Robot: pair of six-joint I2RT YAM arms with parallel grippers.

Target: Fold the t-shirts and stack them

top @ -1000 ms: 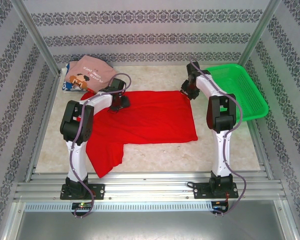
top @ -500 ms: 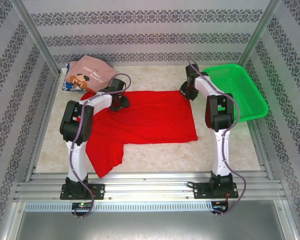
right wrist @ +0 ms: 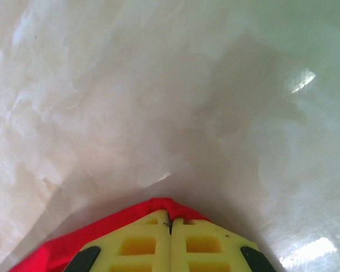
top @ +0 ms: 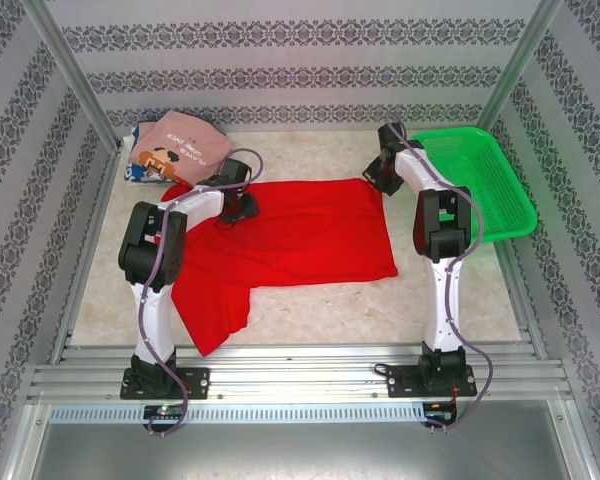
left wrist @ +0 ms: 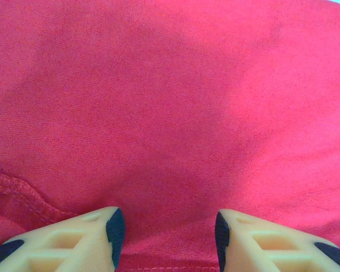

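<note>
Marbled tabletop (right wrist: 158,85), red t-shirt (right wrist: 51,252) corner hidden beneath clamped right claw (right wrist: 170,220)

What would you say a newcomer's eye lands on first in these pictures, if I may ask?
The bright red t-shirt spread across the middle of the table dominates. The right gripper has its jaws shut on the shirt's far right corner, beside the green basket. A folded pink shirt sits at the far left.
</note>
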